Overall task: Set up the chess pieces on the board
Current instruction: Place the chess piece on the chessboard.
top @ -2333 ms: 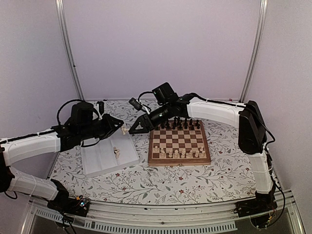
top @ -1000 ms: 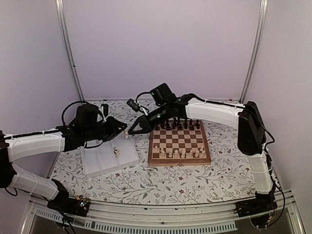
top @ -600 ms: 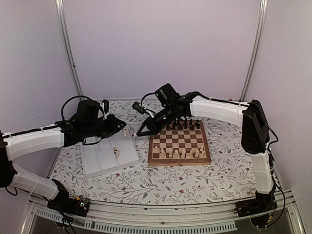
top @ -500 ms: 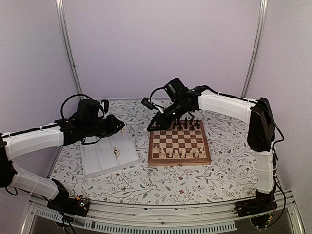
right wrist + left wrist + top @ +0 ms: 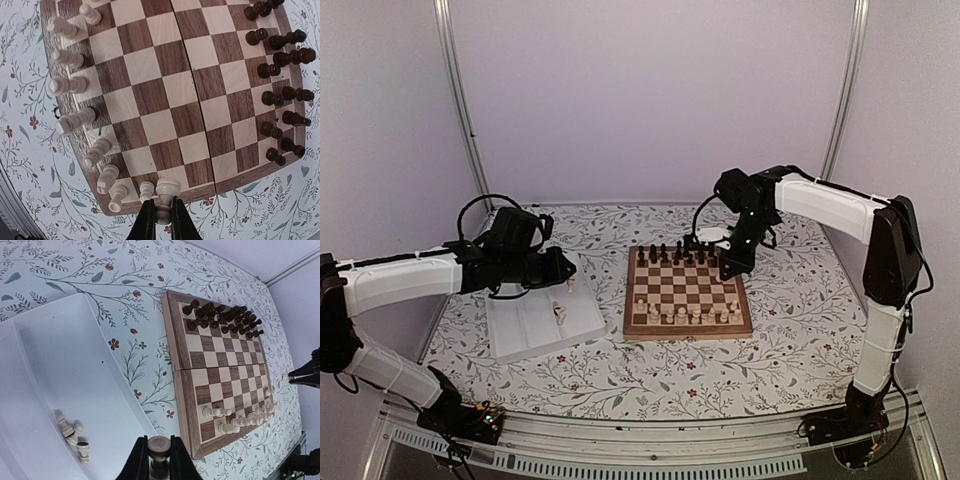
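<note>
Black fingers of the right gripper [image 5: 160, 216] are seen pinched narrowly on a pale chess piece [image 5: 167, 192], held above the board [image 5: 170, 107] near its edge. The left gripper [image 5: 159, 465] is likewise closed narrowly on a second pale piece [image 5: 159, 446], held over the white tray [image 5: 75, 390]. Which kind of chessman each piece is cannot be made out, since only the tops are shown between the fingers. In the overhead view the right fingertips are hard to separate from the dark pieces [image 5: 680, 252] on the far rows. A small cluster of pale pieces [image 5: 72, 432] is seen lying in the tray's near compartment, and pale pieces [image 5: 75, 107] are lined along one side of the board
</note>
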Motion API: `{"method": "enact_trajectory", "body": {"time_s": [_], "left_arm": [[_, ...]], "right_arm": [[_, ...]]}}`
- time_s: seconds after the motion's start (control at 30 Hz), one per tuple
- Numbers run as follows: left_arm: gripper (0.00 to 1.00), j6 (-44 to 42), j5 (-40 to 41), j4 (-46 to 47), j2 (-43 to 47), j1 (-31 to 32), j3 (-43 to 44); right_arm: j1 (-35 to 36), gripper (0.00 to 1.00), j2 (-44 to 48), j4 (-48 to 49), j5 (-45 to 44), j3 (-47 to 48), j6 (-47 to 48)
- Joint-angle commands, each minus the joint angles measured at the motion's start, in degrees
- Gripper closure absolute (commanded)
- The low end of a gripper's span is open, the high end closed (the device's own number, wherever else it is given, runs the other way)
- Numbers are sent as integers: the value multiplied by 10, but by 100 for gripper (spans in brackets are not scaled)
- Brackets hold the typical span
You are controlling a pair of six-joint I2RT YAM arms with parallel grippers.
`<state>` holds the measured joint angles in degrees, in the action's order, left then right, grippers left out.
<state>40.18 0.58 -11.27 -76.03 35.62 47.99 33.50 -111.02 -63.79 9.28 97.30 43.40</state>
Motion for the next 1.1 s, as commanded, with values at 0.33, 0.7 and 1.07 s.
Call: {"method": "enact_trajectory", "body": {"time_s": [0.33,0.7,1.07], "left_arm": [[100,-6,-19,4,3,-1,-7],[100,-6,-25,12,-8,-1,-11],[100,-11,-24,13,-16,-1,-10]], "right_arm": [[11,95,-83,-61,-33,38,31],[25,94,-110,-73,-41,40,31],[28,93,-117,-86,-40,39,34]]}}
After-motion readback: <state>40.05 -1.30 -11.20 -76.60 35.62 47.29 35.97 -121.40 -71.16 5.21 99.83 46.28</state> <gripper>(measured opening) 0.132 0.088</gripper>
